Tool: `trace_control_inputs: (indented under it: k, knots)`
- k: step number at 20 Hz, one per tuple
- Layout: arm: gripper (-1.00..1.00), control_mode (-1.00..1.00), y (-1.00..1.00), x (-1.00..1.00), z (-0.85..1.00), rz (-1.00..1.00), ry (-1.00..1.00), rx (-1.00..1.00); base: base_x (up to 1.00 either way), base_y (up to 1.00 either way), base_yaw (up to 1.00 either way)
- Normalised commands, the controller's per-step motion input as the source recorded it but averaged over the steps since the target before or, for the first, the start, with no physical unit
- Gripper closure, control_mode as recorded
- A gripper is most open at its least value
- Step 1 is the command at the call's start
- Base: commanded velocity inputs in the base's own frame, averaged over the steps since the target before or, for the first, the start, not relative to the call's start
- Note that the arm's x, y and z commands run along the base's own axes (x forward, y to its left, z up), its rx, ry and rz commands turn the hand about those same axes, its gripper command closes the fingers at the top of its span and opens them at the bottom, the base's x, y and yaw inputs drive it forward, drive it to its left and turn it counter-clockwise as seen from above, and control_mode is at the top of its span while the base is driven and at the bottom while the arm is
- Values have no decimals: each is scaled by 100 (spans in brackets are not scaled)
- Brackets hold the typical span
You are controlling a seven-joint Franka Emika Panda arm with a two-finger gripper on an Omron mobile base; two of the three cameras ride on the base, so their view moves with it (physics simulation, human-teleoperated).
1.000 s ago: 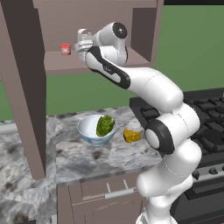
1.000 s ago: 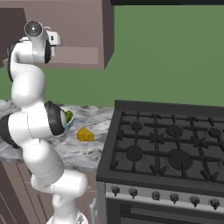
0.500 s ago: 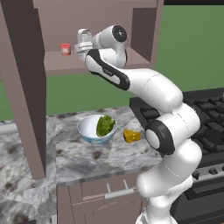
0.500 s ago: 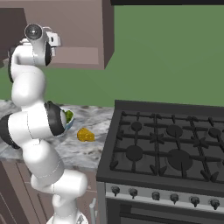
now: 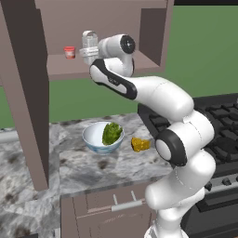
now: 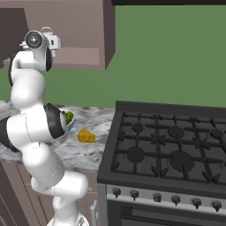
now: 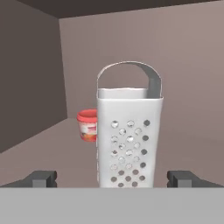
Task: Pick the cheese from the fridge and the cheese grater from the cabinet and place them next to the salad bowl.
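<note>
With cheese (image 5: 140, 144) already on the counter (image 5: 83, 167) beside the salad bowl (image 5: 95, 139), the spread-wide claw (image 7: 112, 179) straddles the cheese grater (image 7: 129, 140) on the cabinet (image 5: 56, 69) shelf; next: clench, lift out.

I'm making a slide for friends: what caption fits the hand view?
Open hand lined up on the upright cheese grater inside the cabinet, a small red jar behind it.

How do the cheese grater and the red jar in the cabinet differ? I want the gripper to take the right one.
The cheese grater is tall, silvery, perforated, with a handle; the red jar is short and labelled. The grater stands nearer the open gripper; the jar sits behind, partly hidden. Both stand upright on the cabinet shelf.
</note>
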Motion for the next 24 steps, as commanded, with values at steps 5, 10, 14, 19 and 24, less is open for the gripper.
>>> trace_control_inputs:
  k: [5, 10, 14, 19, 24]
  knots:
    - [-100, -100, 0, 0, 0, 0, 0, 0, 0, 0, 0]
    - [-100, -100, 0, 0, 0, 0, 0, 0, 0, 0, 0]
    - [-100, -100, 0, 4, 0, 0, 0, 0, 0, 0, 0]
    - [-100, -100, -1, 13, 0, 0, 0, 2, 0, 0, 0]
    - [-100, -100, -2, 14, 0, 0, 0, 2, 0, 0, 0]
